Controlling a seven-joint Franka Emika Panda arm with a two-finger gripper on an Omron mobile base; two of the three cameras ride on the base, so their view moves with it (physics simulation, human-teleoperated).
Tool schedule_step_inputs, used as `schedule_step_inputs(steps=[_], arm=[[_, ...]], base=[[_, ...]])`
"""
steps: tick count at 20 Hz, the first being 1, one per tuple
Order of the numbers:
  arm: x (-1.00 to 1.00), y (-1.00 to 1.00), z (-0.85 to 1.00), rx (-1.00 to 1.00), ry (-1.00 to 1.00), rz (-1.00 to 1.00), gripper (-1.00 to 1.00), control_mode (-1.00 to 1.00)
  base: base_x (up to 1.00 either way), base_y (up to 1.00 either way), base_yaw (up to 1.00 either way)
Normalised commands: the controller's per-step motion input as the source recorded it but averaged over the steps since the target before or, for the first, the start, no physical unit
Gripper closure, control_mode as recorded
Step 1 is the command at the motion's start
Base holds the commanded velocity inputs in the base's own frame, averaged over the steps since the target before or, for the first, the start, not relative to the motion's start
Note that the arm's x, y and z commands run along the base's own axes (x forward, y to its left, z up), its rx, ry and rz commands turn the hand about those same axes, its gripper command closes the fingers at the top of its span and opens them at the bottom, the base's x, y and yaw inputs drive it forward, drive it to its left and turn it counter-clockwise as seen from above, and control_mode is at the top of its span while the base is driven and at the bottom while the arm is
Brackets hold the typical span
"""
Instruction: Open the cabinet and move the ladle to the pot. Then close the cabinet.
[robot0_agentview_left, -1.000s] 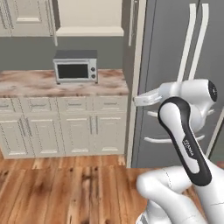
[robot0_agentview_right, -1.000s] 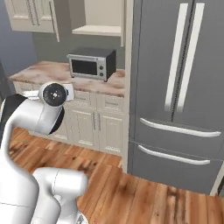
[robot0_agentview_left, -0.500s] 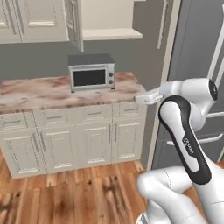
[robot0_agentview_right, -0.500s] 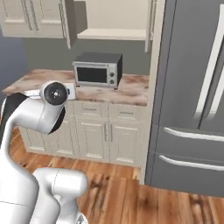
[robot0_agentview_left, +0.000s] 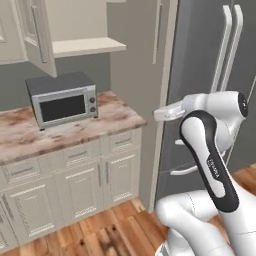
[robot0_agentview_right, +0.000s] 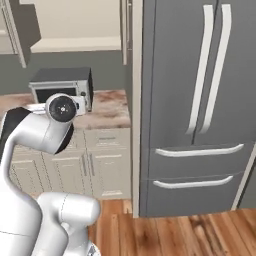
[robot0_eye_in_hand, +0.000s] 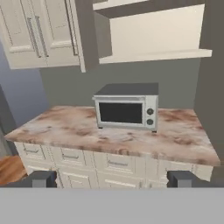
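Left base view: the cabinet (robot0_agentview_left: 75, 30) hung open on the wall, its cream raised-panel door (robot0_agentview_left: 35, 35) swung out to the left with a long grey bar handle. The cream shelf inside looked flat and bare where visible. Below it a boxy grey microwave (robot0_agentview_left: 64, 100) with a dark glass front sat on a mottled pink-brown stone counter (robot0_agentview_left: 75, 132). Cream drawer-fronted base cabinets (robot0_agentview_left: 75, 185) stood under the counter, on a wood-plank floor (robot0_agentview_left: 110, 230). A tall grey fridge (robot0_agentview_left: 210, 75) with pale curved handles stood to the right. The glossy white arm (robot0_agentview_left: 205, 150) rose in front of it.

Right base view: same fridge (robot0_agentview_right: 200, 100), smooth and matte, right of the counter (robot0_agentview_right: 107, 112); the microwave (robot0_agentview_right: 62, 85) sat partly behind the arm's round joint.

Hand view: the gripper (robot0_eye_in_hand: 111, 178) faced the microwave (robot0_eye_in_hand: 127, 107) from well back, its two dark square fingertips (robot0_eye_in_hand: 43, 178) standing wide apart with nothing between them. The cabinet shelf (robot0_eye_in_hand: 157, 56) was above. Ladle could not be made out.
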Motion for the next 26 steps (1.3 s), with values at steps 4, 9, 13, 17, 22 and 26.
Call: schedule_step_inputs(steps=[4,9,13,17,22,26], arm=[[0.0,0.0,0.0,0.0,0.0,0.0,-1.0,1.0],[0.0,0.0,0.0,0.0,0.0,0.0,-1.0,1.0],[0.0,0.0,0.0,0.0,0.0,0.0,-1.0,1.0],[0.0,0.0,0.0,0.0,0.0,0.0,-1.0,1.0],[0.0,0.0,0.0,0.0,0.0,0.0,-1.0,1.0],[0.0,0.0,0.0,0.0,0.0,0.0,-1.0,1.0]], base=[[0.92,-0.02,0.07],[0.28,-0.22,0.43],[0.0,0.17,0.21],[0.12,0.17,0.0],[0.57,0.52,-0.17],[0.92,0.2,-0.12]])
